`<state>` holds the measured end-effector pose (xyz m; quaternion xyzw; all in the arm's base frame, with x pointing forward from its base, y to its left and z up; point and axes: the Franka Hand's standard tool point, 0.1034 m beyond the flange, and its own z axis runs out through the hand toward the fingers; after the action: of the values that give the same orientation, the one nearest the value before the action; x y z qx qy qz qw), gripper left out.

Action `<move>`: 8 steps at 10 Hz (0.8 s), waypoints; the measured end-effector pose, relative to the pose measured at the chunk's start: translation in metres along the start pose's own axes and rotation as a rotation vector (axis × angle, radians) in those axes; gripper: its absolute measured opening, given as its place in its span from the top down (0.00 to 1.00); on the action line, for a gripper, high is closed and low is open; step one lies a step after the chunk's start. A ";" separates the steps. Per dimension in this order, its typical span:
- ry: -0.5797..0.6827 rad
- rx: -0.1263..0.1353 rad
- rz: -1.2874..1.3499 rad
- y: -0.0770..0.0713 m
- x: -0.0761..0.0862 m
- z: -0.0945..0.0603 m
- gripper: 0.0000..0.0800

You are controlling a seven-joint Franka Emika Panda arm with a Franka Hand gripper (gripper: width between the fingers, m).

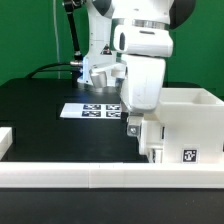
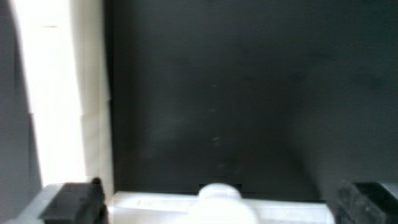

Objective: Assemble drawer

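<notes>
The large white case (image 1: 192,108) stands at the exterior view's right, a square tag (image 1: 187,156) on the white face in front of it. My gripper (image 1: 135,127) hangs low at the case's near left corner, over a white drawer tray (image 1: 152,142). In the wrist view the gripper (image 2: 222,206) is open, its dark fingers (image 2: 73,204) wide apart on either side of the tray (image 2: 160,208) and its round knob (image 2: 217,194). I cannot see the fingers touching it. Another white part (image 1: 5,140) shows at the left edge, cut off.
The long low white border wall (image 1: 90,176) runs across the front of the black table and shows as a pale strip in the wrist view (image 2: 63,100). The marker board (image 1: 92,110) lies flat behind the gripper. A green backdrop stands behind.
</notes>
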<state>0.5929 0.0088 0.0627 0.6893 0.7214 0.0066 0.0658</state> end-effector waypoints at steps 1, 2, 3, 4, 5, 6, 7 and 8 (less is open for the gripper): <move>0.000 0.015 -0.013 0.006 0.006 0.001 0.19; 0.002 0.017 0.001 0.005 0.013 0.001 0.19; 0.005 0.019 0.019 0.004 0.023 0.001 0.19; 0.004 0.019 0.034 0.004 0.028 -0.001 0.19; 0.004 0.020 0.038 0.004 0.028 -0.001 0.19; 0.003 0.020 0.039 0.004 0.027 -0.001 0.19; 0.001 0.021 0.042 0.003 0.025 -0.001 0.19; -0.004 0.023 0.047 0.003 0.019 0.000 0.19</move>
<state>0.5954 0.0276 0.0609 0.7069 0.7048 -0.0013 0.0593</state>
